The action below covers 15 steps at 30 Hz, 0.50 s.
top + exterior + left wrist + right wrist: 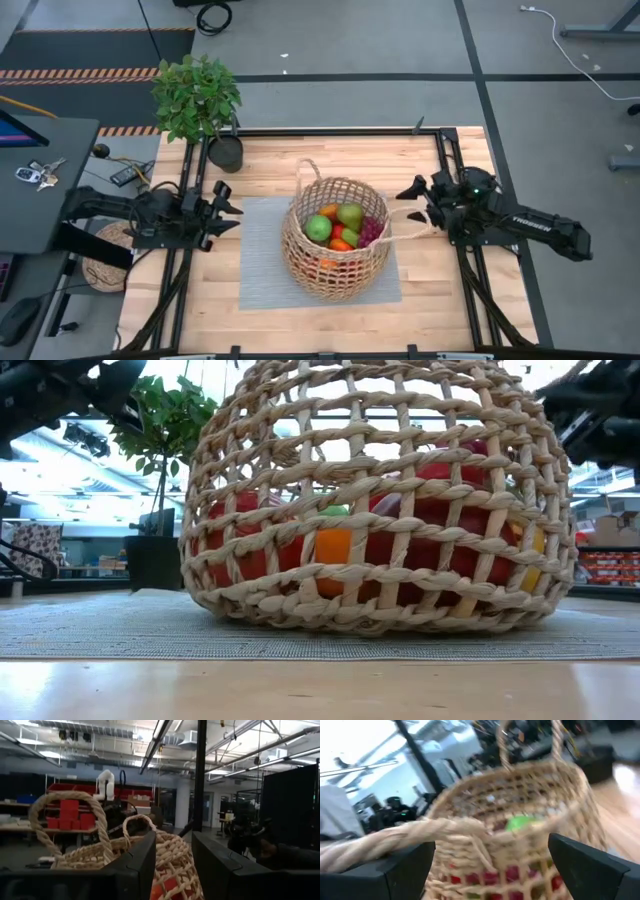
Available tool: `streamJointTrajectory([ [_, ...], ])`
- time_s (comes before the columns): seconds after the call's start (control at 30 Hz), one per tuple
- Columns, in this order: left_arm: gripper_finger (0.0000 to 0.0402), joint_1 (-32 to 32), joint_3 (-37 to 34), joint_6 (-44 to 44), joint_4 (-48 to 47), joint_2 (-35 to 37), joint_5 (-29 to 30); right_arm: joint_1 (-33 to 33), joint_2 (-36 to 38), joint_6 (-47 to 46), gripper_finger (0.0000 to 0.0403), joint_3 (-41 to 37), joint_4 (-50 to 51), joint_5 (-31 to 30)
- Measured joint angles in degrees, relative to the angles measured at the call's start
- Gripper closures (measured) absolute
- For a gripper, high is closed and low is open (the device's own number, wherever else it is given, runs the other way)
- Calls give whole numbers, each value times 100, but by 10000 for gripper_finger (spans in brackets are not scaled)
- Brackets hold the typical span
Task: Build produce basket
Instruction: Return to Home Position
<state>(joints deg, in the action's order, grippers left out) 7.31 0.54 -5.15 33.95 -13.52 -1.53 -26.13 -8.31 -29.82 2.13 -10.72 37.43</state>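
Jaws of both grippers stand spread, pinching nothing: left gripper (228, 208) over the table (450, 310) just off the left edge of the mat (262, 280), right gripper (412, 203) near the basket's right loop handle; contact with it cannot be told. Wooden table carries a grey mat at centre. Basket (300, 250) sits on the mat between the two grippers. Potted plant (196, 95) stands at the far left corner. Produce (340, 230) lies inside the basket: green apple (318, 228), pear (350, 214), grapes (372, 231), orange (329, 210).
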Motion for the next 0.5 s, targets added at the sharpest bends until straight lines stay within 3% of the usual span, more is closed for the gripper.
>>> streamJointTrajectory([
  [0.17,269,4,0,178,-94,242,-131,-493,527,47,9,200,249,798],
  [0.37,269,4,0,101,-393,274,-315,-1038,805,389,9,260,392,2210],
  [0.43,272,4,-2,132,-580,273,-307,-1131,802,430,9,261,282,2245],
  [0.5,277,4,-2,165,-565,272,-292,-1178,799,502,9,264,297,1772],
])
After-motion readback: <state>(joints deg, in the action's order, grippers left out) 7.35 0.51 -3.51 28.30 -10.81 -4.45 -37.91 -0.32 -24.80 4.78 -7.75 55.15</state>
